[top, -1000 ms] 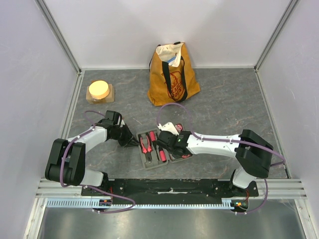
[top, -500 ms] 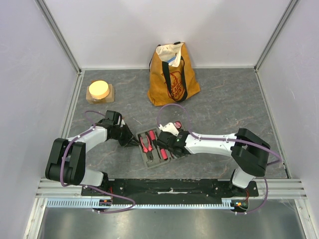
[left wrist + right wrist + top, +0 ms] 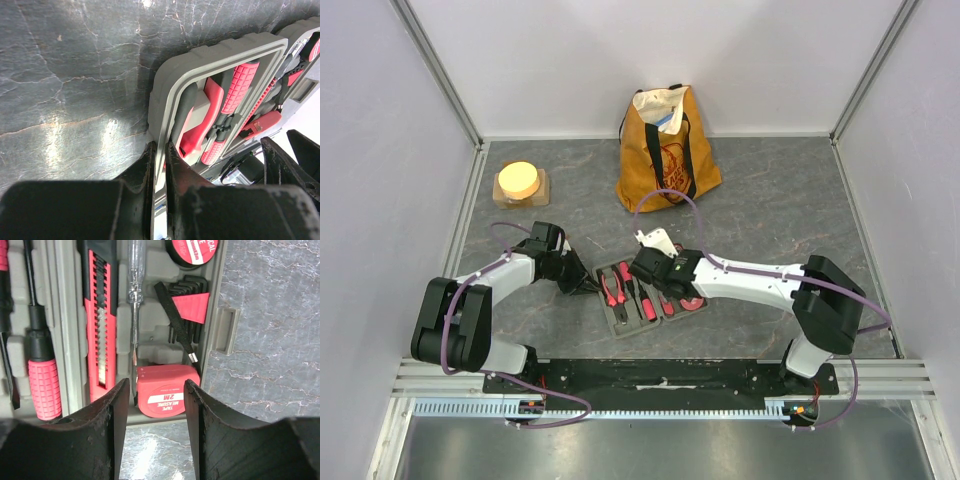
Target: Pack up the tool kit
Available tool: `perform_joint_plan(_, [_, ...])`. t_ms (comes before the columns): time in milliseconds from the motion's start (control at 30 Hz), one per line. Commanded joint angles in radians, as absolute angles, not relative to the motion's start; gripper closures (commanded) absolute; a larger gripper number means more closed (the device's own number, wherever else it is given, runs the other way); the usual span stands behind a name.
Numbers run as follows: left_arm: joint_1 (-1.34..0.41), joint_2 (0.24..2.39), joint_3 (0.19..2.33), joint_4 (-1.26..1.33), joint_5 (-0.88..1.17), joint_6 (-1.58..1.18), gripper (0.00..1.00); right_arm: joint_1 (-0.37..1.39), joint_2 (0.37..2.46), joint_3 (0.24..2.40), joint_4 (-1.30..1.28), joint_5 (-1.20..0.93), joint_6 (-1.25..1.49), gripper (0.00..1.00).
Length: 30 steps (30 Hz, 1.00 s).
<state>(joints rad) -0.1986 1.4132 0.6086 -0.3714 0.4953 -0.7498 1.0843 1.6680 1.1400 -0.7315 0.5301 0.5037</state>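
Left gripper jaws pinching rim of flat dark-grey plastic hinged case, right gripper jaws spread over small red tape measure — printed "2M TAPE MEASURE" — in its slot

White arms, purple cables, black hands

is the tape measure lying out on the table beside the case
No, the red tape measure sits inside the grey case, in a moulded slot at its corner just below the hex keys.
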Motion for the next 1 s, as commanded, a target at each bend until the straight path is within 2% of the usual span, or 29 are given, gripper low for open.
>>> perform_joint_plan(0, [-0.196,1.451,0.574,-0.405,0.354,-0.729,0.91,1.062,1.655,1.128,-0.724,0.563,0.499,0.47])
perform_joint_plan(400, [-0.198,1.453,0.574,-0.405,0.356,-0.73,0.91,1.017,1.629,1.034,-0.657,0.442,0.525,0.52])
perform_joint_plan(967, [-0.196,1.453,0.574,-0.405,0.356,-0.733,0.91,0.999,1.574,0.922,-0.615,0.382,0.578,0.54])
